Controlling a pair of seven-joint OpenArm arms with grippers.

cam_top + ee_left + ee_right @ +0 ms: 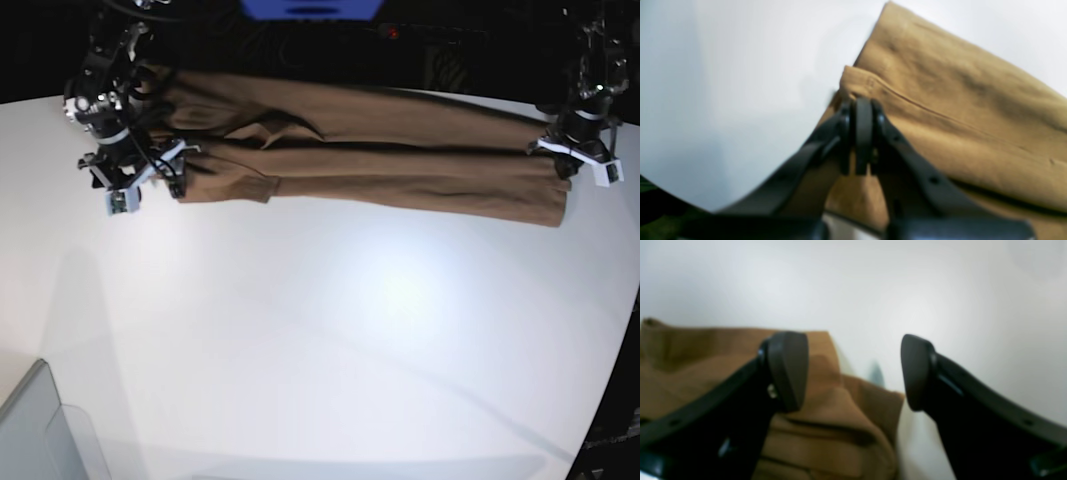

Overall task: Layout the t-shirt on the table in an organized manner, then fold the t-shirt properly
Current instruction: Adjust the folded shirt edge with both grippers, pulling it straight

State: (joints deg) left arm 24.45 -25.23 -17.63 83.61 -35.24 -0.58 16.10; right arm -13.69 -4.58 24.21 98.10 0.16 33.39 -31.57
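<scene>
The t-shirt (380,160) is a plain brown with no print, showing as a lighter tan under the left wrist camera (957,110) and a warmer brown under the right one (826,426). The table (330,340) is smooth white with a pale glare patch. Both grippers' fingers are black (863,133) (786,370), with white housings behind them. A blue panel (310,8) sits against the black background.

Both arms are black, with loose dark cables along their upper links. Each wrist carries a white angular bracket. The left gripper (863,133) has slim black fingers with small round screw holes. The right gripper (853,373) ends in rounded, paddle-shaped dark pads (788,370).
</scene>
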